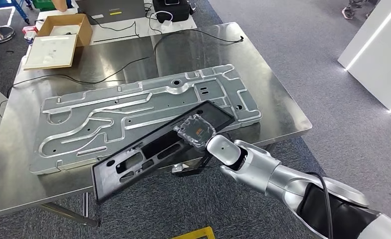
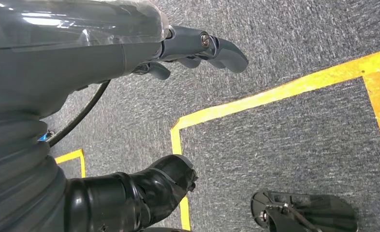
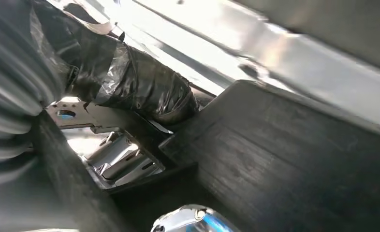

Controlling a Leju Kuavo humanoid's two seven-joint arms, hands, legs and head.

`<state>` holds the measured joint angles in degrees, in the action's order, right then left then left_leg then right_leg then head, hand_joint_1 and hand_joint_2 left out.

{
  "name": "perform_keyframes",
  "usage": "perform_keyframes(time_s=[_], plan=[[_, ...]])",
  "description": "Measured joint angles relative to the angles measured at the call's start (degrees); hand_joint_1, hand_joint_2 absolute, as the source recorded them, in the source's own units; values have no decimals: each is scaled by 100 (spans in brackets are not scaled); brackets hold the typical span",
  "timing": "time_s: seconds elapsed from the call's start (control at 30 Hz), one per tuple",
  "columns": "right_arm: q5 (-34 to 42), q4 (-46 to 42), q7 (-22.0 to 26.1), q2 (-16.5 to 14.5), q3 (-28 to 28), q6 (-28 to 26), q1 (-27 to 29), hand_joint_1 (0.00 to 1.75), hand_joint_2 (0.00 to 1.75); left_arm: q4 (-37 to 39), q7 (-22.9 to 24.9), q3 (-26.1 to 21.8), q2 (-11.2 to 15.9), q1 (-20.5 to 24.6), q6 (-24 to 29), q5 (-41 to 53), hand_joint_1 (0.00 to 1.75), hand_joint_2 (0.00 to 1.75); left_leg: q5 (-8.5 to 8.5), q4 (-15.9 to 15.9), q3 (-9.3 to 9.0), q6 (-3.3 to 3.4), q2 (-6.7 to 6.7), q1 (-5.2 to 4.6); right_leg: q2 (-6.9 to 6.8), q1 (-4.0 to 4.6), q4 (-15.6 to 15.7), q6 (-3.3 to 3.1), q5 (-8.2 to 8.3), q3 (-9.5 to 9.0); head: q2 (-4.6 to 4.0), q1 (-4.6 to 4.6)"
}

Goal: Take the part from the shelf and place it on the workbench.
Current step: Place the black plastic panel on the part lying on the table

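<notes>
A long black plastic part (image 1: 148, 152) with several cut-outs lies slanted across the workbench (image 1: 278, 107). Its near end hangs out past the front edge; its far end lies over a large machined aluminium plate (image 1: 134, 112). My right hand (image 1: 197, 131), wrapped in clear film, grips the part near its far end. In the right wrist view the wrapped thumb (image 3: 144, 89) presses on the black part (image 3: 285, 159). My left hand (image 2: 197, 46) hangs over the grey carpet with its fingers loosely extended and nothing in them.
At the workbench's far left stand an open cardboard box (image 1: 69, 27) and a flat white box (image 1: 51, 50); black cables (image 1: 109, 74) trail across the top. A laptop (image 1: 111, 7) and a black bag (image 1: 171, 10) sit behind. Yellow tape (image 2: 275, 92) marks the floor.
</notes>
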<state>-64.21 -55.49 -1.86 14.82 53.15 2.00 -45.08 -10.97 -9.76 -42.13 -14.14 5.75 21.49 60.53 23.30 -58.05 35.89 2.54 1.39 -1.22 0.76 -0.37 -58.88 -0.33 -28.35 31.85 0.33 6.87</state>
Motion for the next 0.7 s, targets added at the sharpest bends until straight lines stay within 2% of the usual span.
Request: perform_keyframes(time_s=[0.2,0.47,0.7], plan=[[209,-135,-106,52,156,114,-232,175,175,1,8,-19,2,-37,10,5,0,175,-1,-1,0,0,0,0,0,0,0,0,0,1,0,0],[251,-141,-120,480,32,291,-1058,175,175,0,-1,-25,3,-52,9,19,0,175,-1,-11,6,1,0,-6,0,1,0,3,2,-1,0,2],[269,-201,-143,656,10,320,-1199,175,175,0,-1,-29,4,-52,1,18,0,175,3,-16,8,6,-3,-10,4,-4,2,5,3,3,0,-1]])
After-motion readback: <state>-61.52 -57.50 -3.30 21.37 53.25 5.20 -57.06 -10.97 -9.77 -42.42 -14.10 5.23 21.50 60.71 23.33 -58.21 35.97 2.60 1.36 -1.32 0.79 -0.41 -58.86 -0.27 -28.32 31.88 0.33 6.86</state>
